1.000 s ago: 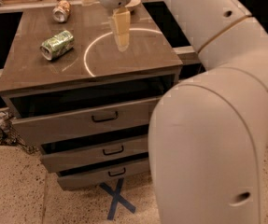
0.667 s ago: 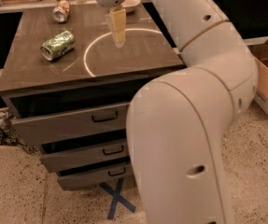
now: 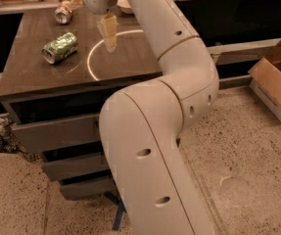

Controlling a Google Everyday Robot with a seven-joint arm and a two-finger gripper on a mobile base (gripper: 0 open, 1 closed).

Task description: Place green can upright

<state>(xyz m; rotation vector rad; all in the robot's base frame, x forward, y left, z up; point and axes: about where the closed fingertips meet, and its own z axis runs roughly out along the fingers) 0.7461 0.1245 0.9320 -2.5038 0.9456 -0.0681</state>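
Observation:
The green can lies on its side on the dark table top, left of the middle, its silver end toward the front left. My gripper hangs over the table to the right of the can, apart from it, with its tan fingers pointing down over a white ring mark. The gripper holds nothing that I can see.
An orange-tan can lies at the table's back left. A white bowl sits at the back behind my arm. Drawers are under the table top. A cardboard box stands on the floor at right.
My arm has moved left and now fills more of the middle. The gripper stays over the ring mark. The green can has not moved.

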